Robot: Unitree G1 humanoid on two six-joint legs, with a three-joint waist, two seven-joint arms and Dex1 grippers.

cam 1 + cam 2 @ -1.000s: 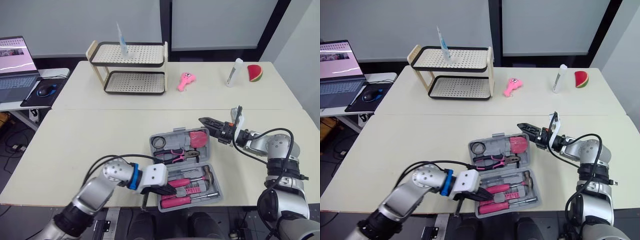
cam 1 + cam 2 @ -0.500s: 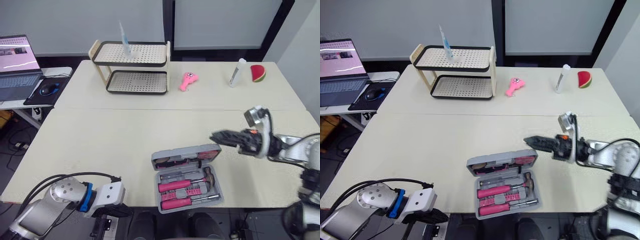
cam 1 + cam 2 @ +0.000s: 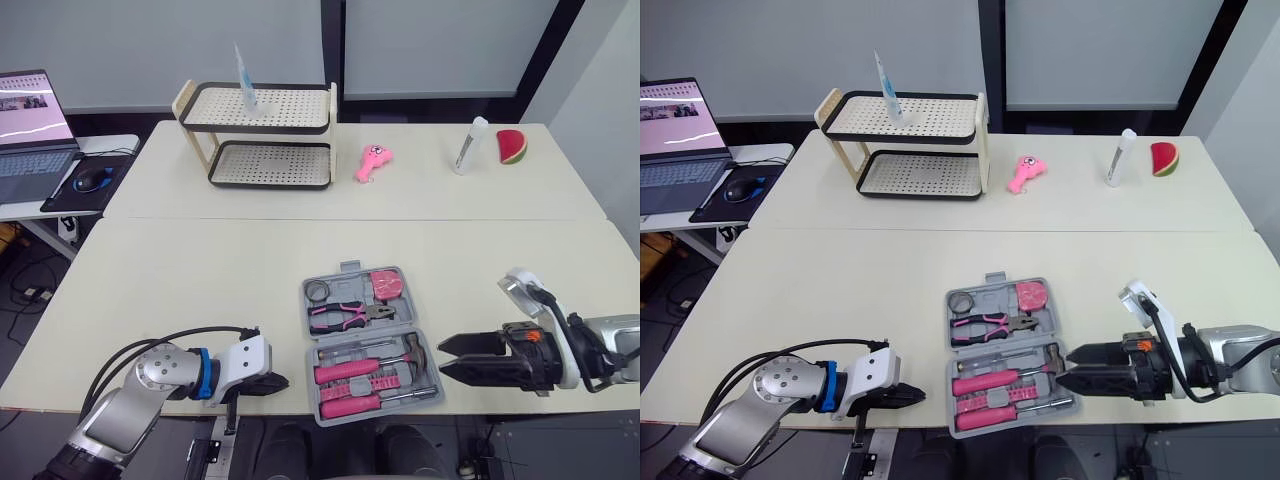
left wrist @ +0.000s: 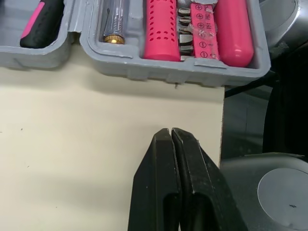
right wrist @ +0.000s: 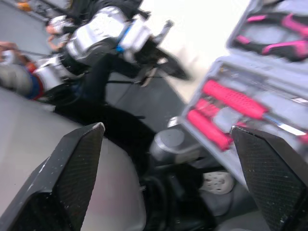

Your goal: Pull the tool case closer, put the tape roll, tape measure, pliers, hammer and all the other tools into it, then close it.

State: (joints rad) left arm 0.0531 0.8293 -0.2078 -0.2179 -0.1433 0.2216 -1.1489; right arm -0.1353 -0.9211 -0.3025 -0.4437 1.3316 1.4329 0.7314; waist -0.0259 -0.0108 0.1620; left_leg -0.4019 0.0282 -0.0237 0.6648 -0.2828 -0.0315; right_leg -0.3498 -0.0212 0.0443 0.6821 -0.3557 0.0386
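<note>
The grey tool case lies open flat near the table's front edge. Its far half holds a tape roll, a pink tape measure and the pliers. The near half holds a hammer and pink-handled screwdrivers. My left gripper is shut and empty, low at the table edge just left of the case; the left wrist view has its fingers pointing at the case's front wall. My right gripper stands open and empty, just right of the near half.
On the far table stand a two-tier rack, a pink toy, a white bottle and a watermelon slice. A laptop sits on a side desk at far left. The case lies close to the table's front edge.
The lid, half raised half a second ago, now lies flat open. My right gripper rose from beside the lid to the case's near right. My left gripper sank back to the table edge.
</note>
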